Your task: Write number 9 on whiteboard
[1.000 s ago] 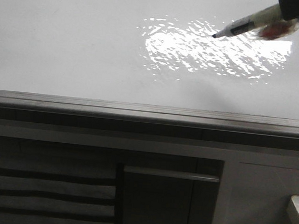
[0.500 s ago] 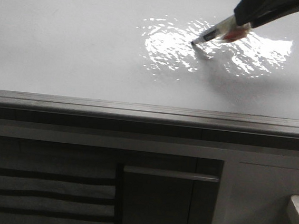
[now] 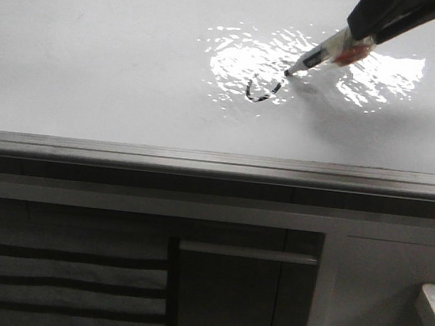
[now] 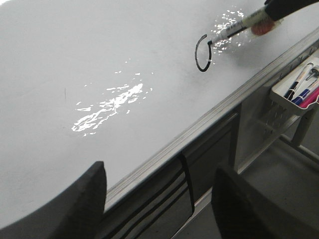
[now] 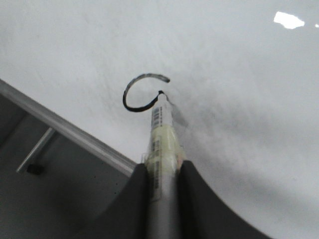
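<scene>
The whiteboard (image 3: 96, 59) is a glossy white board with a rippled glare patch. My right gripper (image 3: 359, 29) is shut on a marker (image 3: 324, 54), whose tip touches the board at the right end of a black curved stroke (image 3: 259, 94). The stroke is an open loop with no tail. The right wrist view shows the marker (image 5: 162, 134) clamped between the fingers of the right gripper (image 5: 162, 167), its tip at the loop (image 5: 130, 97). My left gripper (image 4: 160, 172) is open and empty over the board's near edge, far from the loop (image 4: 199, 55).
A grey metal edge strip (image 3: 217, 163) runs along the board's near side. Dark cabinet panels (image 3: 243, 296) lie below it. A white tray with several markers (image 4: 299, 89) hangs by the board's edge on the right.
The right gripper moved left and brought the marker tip down onto the board. A black open loop has appeared where the board was blank before.
</scene>
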### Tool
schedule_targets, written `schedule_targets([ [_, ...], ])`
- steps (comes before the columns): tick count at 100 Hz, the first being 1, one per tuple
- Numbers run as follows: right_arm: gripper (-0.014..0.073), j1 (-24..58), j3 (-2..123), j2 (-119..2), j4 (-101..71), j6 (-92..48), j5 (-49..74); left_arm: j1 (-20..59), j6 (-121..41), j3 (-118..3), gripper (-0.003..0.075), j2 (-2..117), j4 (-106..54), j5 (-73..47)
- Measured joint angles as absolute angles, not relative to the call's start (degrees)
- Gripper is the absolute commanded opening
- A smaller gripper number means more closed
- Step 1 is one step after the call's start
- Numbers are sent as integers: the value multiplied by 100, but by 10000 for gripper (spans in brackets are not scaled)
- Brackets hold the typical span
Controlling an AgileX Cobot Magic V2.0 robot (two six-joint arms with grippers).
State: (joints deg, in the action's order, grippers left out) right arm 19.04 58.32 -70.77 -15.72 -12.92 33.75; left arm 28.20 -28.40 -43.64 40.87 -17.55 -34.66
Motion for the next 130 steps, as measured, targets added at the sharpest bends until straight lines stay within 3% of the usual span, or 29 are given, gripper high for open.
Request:
schedule_targets([
  [63,17,2160,5298,-6954,-1855,-1324,3890,2896,-3012,-4393,428,4325,-1828,-3609],
  [101,17,3480,5997,-6242,-1845,-3854,5285,4263,-4341,-5399,428,6117,-2051,-4296],
  [130,17,3731,6007,-6198,-1840,-4585,5409,5016,-4854,-5937,428,7286,-2060,-3958],
])
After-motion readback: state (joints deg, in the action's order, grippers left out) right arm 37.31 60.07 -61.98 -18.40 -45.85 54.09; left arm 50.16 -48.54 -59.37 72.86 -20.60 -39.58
